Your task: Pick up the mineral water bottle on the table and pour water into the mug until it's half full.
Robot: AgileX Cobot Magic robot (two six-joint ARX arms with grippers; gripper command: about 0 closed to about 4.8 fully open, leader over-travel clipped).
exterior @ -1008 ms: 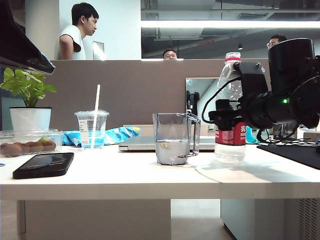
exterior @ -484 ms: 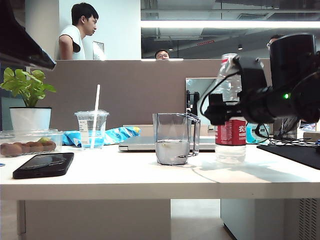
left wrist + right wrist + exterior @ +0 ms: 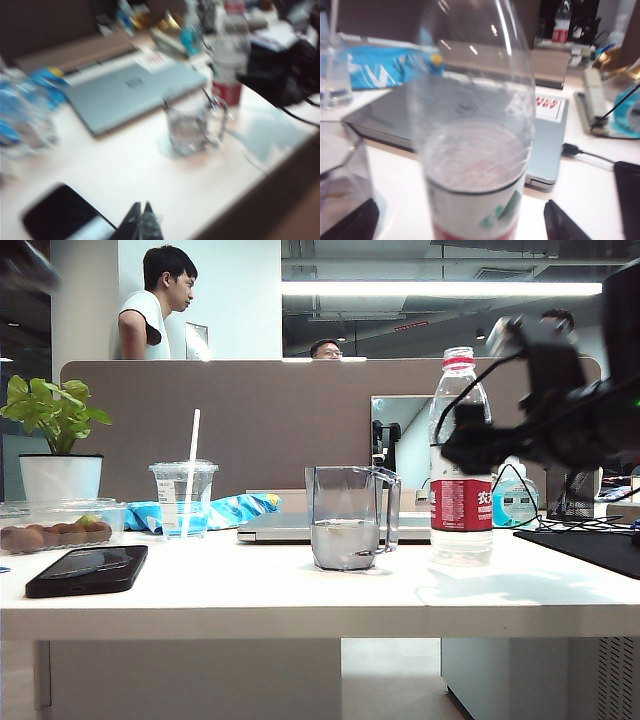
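On table (image 3: 250, 600), bottle (image 3: 461, 460) beside mug (image 3: 345, 517), right hand (image 3: 460, 220) spread, left hand (image 3: 142, 222) pressed together.

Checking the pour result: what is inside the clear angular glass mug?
The clear angular glass mug holds clear water, filling under half of it. Nothing else shows inside; the thick base hides the very bottom.

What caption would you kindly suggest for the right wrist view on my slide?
Open right gripper straddling the mineral water bottle on the white table, closed laptop behind.
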